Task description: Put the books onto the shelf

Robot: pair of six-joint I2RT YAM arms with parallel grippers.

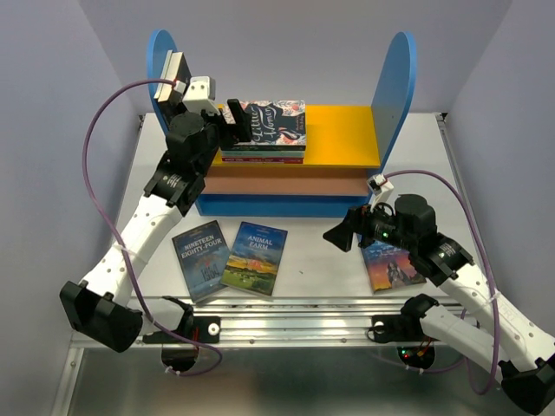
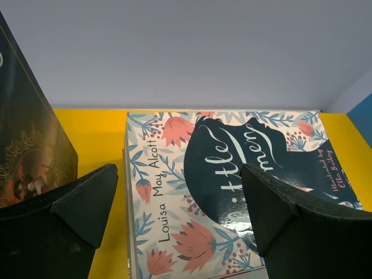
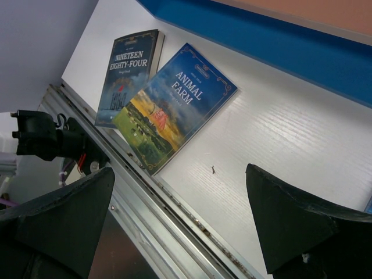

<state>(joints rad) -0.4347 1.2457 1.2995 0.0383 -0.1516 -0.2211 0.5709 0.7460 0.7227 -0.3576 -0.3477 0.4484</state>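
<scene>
Left gripper (image 2: 179,170) and right gripper (image 3: 180,174) are both gaping, holding nothing. Animal Farm (image 3: 174,104) is lying flat at right's 9 o'clock; pinch risks skidding it, not lifting.

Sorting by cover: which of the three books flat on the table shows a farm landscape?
Animal Farm, the middle one, with green fields below its title. Nineteen Eighty-Four is dark blue; the third book, farther right, is partly hidden.
</scene>
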